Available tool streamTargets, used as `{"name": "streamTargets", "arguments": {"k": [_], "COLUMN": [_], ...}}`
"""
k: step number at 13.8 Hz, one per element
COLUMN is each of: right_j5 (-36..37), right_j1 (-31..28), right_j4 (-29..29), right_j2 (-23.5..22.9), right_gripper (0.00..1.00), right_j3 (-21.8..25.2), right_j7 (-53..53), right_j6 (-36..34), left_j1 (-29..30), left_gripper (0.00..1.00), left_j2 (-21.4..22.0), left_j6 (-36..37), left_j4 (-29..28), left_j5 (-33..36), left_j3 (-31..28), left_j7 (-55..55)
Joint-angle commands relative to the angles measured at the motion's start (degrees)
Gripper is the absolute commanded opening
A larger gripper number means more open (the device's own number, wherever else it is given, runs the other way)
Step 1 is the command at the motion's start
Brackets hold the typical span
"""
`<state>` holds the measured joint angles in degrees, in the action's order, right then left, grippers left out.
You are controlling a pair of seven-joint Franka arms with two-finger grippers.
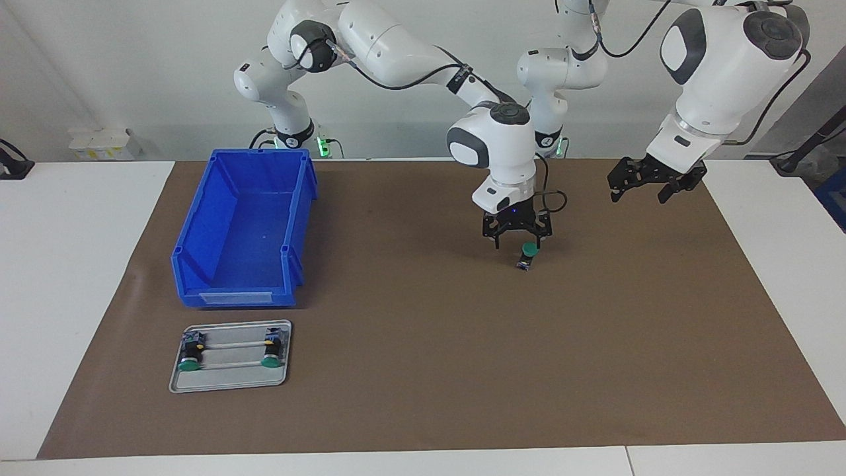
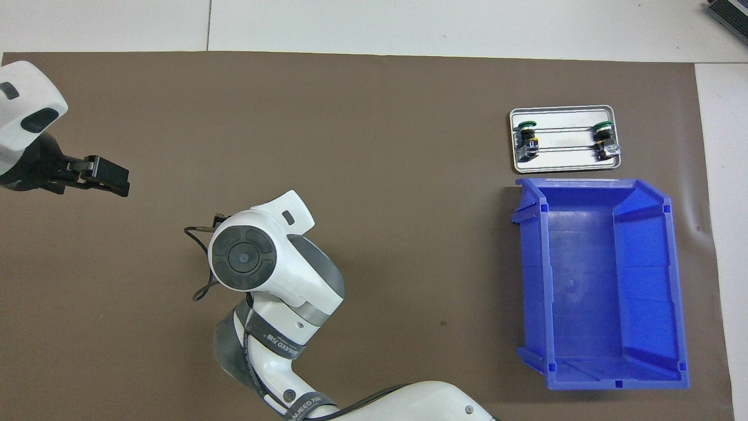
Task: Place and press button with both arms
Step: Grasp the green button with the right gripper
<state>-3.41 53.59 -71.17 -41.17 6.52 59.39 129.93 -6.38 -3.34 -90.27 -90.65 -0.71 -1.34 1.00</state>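
A white counter (image 1: 79, 297) carries a brown mat (image 1: 462, 363). At the mat's nine o'clock in the facing view sits my blue bin (image 1: 241, 231), a silver tray (image 1: 231, 377) at its six o'clock holding two more buttons. My right pincer (image 1: 517, 231), fingers apart, hangs over the mat's middle; the green-capped button (image 1: 527, 254) lies tilted on the mat at its five o'clock, just beneath the fingertips. My left pincer (image 1: 654, 180), also apart, hovers at two o'clock.
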Motion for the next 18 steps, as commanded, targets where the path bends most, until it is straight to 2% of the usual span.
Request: {"name": "streamTargets", "arguments": {"k": [1, 3, 6, 8, 10, 12, 15, 18], "right_j5": [-0.7, 0.0, 1.9, 3.5, 3.8, 4.1, 4.5, 4.3], "right_j1": [0.7, 1.1, 0.7, 0.5, 1.1, 1.1, 1.2, 1.3], "right_j4": [1.7, 1.3, 1.5, 1.4, 1.5, 1.5, 1.5, 1.5], "right_j2": [-1.0, -1.4, -2.6, -2.7, -4.3, -4.4, -4.6, -4.4], "right_gripper": [1.00, 1.00, 0.89, 0.85, 0.81, 0.72, 0.61, 0.61], "right_j3": [-0.5, -0.5, -0.5, -0.5, -0.5, -0.5, -0.5, -0.5], "right_j7": [0.6, 0.7, 0.0, -0.7, -0.5, -0.7, -0.6, -0.7], "right_j6": [1.0, 2.4, 3.2, 4.9, 6.3, 6.3, 6.2, 5.7], "left_j1": [0.9, 1.0, 1.0, 1.1, 1.2, 1.3, 2.0, 2.1], "left_gripper": [1.00, 1.00, 1.00, 1.00, 1.00, 1.00, 1.00, 1.00], "left_j2": [2.0, 1.9, 1.1, 0.4, -3.8, -7.9, -7.1, -3.1], "left_j6": [-0.9, -0.8, -0.6, -0.3, 3.8, 6.4, 4.9, 4.0], "left_j4": [-2.5, -1.8, 0.2, 1.4, 7.7, 13.7, 11.3, 3.9], "left_j5": [0.9, 0.9, 1.0, 1.1, 0.8, 0.9, 1.0, 0.9], "left_j3": [0.3, 0.3, 0.3, 0.3, 0.2, 0.1, 0.3, 0.3], "left_j7": [0.9, 0.9, 1.1, 1.2, 1.3, 1.3, 1.3, 3.7]}}
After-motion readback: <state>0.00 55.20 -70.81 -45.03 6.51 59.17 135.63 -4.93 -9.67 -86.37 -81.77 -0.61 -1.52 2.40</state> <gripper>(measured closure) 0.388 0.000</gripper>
